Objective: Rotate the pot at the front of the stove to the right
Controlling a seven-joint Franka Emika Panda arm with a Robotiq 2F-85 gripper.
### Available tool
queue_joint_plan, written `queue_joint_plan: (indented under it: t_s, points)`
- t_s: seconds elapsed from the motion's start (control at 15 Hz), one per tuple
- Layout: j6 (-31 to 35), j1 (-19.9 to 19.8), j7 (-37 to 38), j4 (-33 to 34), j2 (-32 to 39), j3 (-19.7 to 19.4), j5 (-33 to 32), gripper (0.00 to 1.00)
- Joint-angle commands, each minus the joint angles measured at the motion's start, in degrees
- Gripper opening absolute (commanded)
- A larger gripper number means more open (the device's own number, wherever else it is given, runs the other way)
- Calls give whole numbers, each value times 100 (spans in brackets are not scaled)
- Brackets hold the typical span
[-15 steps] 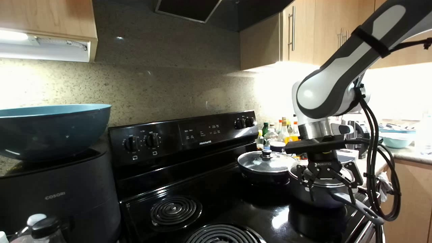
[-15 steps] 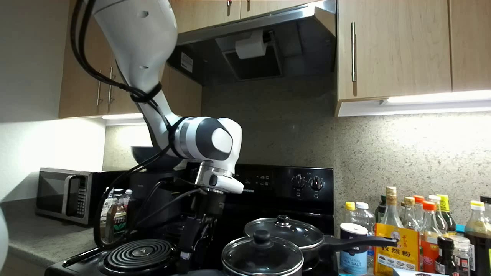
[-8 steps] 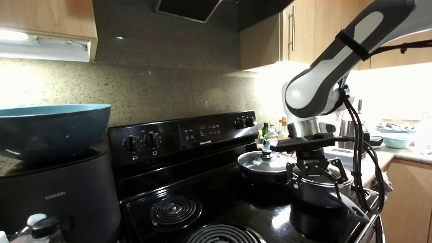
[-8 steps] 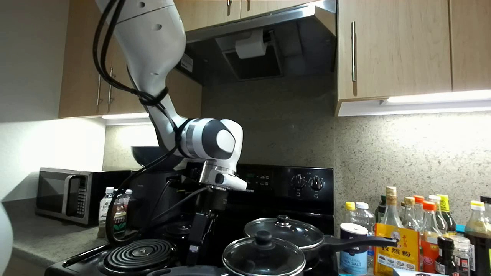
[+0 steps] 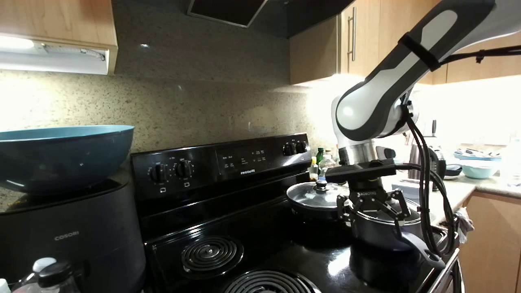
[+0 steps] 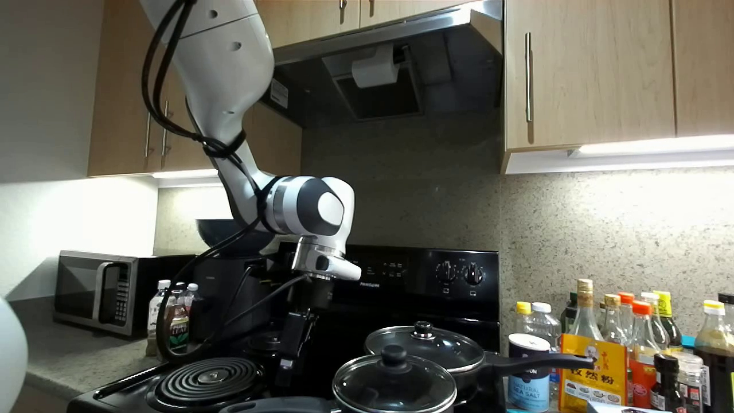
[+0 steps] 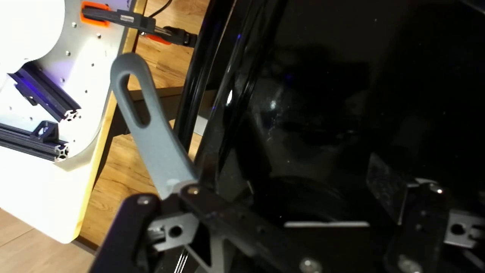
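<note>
Round dark-grey metal pot (image 5: 380, 236): probably heavy, apt to slide; best hold, stiff-looking grey slotted plastic handle (image 7: 157, 146); tool (image 5: 373, 228) wide.

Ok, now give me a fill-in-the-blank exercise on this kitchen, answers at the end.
The bowl sits on a machine marked ____.
The front pot is covered with a glass ____.
A can reads "Natural Sea ____".
The gripper is not shut but ____.
Missing words: COSORI; lid; Salt; open.
</note>
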Motion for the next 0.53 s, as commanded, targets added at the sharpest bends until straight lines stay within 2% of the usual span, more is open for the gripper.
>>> queue_joint_plan:
  t_s: [0.0,0.47]
  points:
    - [-112,-38,-337,215,348,-86,85,100]
    - [-114,-86,-312,149,548,-284,68,100]
